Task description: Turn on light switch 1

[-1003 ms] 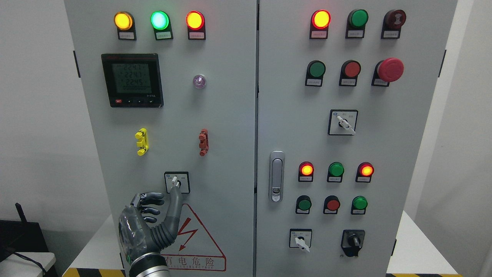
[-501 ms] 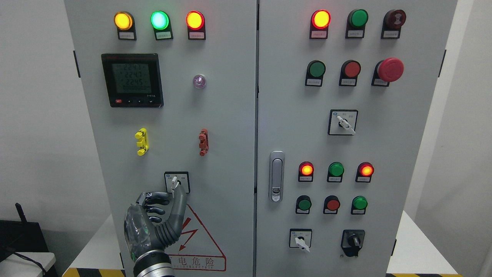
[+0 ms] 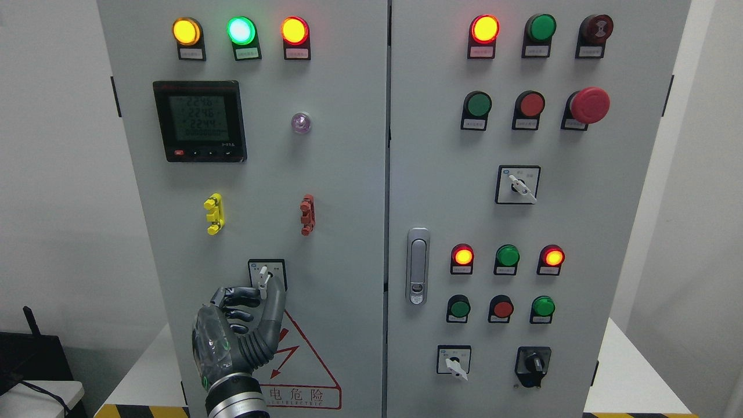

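Note:
A small rotary switch (image 3: 267, 274), a black-framed square plate with a white lever, sits low on the left cabinet door (image 3: 336, 174). Its lever points almost straight down. My left hand (image 3: 266, 292) comes up from the bottom edge just below the switch. The dark fingers (image 3: 235, 297) are curled at the lever's left and the thumb (image 3: 277, 299) stands up along its right. The lever's lower tip is pinched between them. My right hand is out of view.
Above the switch are a yellow clip (image 3: 213, 213), a red clip (image 3: 307, 214), a digital meter (image 3: 199, 121) and three lit lamps. The right door carries a latch handle (image 3: 418, 266), lamps, push buttons, a red mushroom button (image 3: 589, 105) and more rotary switches.
My left hand has risen and shifted right, closing around the lever. The lever has swung from pointing down-right to nearly straight down.

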You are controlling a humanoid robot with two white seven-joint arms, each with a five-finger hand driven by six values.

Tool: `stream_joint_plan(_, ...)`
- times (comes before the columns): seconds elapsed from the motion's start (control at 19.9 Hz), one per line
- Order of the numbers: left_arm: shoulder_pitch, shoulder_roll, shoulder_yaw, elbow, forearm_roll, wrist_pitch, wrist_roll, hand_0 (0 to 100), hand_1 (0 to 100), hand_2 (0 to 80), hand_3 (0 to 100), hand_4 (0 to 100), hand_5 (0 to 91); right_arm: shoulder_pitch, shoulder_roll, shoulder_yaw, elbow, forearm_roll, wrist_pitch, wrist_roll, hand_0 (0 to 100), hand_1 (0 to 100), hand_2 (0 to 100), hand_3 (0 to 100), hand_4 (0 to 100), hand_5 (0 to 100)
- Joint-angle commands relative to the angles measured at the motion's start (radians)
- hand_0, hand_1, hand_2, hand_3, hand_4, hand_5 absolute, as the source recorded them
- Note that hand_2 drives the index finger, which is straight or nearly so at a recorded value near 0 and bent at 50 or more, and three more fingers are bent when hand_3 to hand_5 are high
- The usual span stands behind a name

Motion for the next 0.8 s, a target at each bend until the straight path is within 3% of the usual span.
stream_joint_plan(0.0,-0.012,0.000,-0.004,0.015,0.008,0.011,0.001,15,43,53.0,66,72,62.7,0.000,0.000,0.000,0.001,-0.018,0.000,0.005,12,39,0,0,0,0)
stream_joint_plan(0.75,-0.018,-0.001,-0.004,0.024,0.024,0.022,0.015,20,38,53.7,68,73,62.7,0.000,0.000,0.000,0.001,-0.018,0.000,0.004,12,39,0,0,0,0)
